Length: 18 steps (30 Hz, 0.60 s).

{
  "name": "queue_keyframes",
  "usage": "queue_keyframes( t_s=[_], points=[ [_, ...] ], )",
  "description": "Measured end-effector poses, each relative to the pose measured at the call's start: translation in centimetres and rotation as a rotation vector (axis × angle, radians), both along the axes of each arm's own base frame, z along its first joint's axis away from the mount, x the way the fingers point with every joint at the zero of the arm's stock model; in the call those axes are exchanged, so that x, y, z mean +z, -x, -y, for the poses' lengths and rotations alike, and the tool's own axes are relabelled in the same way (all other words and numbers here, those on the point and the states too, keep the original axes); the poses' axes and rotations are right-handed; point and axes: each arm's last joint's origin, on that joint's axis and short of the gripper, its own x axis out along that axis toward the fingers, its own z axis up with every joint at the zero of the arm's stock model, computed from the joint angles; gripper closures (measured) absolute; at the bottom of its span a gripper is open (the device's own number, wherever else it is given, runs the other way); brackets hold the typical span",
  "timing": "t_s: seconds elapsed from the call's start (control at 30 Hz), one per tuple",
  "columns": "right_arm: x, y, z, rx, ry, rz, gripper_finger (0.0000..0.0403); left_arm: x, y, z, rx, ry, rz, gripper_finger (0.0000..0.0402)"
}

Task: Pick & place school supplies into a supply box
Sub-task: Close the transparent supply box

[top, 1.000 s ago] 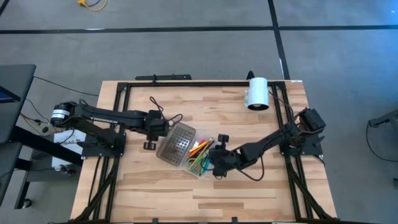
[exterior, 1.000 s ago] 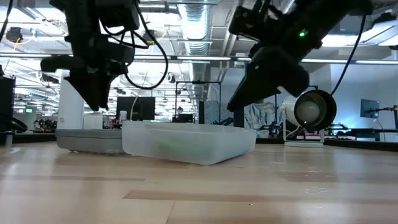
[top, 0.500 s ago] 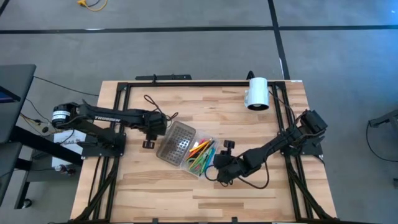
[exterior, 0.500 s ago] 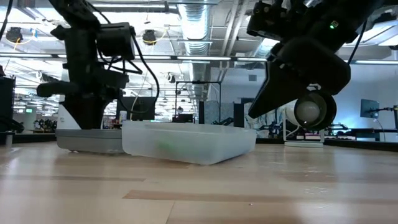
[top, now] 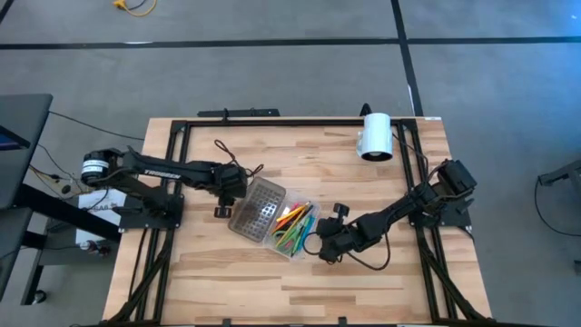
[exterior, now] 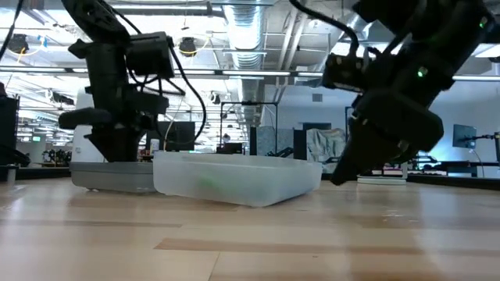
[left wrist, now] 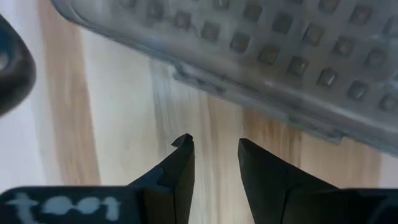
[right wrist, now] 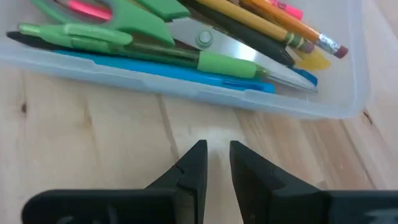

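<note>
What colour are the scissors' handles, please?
Green, seen best in the right wrist view: scissors.

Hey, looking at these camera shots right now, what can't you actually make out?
- High view: the single pens in the supply box are too small to count.
- Low view: the box's frosted wall blurs its contents to a green smudge.
- Right wrist view: the scissors are cut off by the picture's edge.
- Left wrist view: the lid runs out of frame, so its hinge is unseen.
</note>
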Motion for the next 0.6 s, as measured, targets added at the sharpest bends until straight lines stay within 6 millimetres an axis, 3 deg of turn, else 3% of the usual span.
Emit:
queue_keyframes(
  t_s=[0.27, 0.6],
  points=[
    [0.0, -0.3, 0.2, 0.033, 0.013, 0.020, 0.0339, -2.1, -0.7, -0.1, -0.012, 0.018, -0.088, 0.0288],
    [-1.0, -1.6, 1.0, 0.044, -0.042, 0.024, 0.0339, -1.8, -1.3, 0.2, -0.014, 0.050, -0.076, 0.0288]
  ],
)
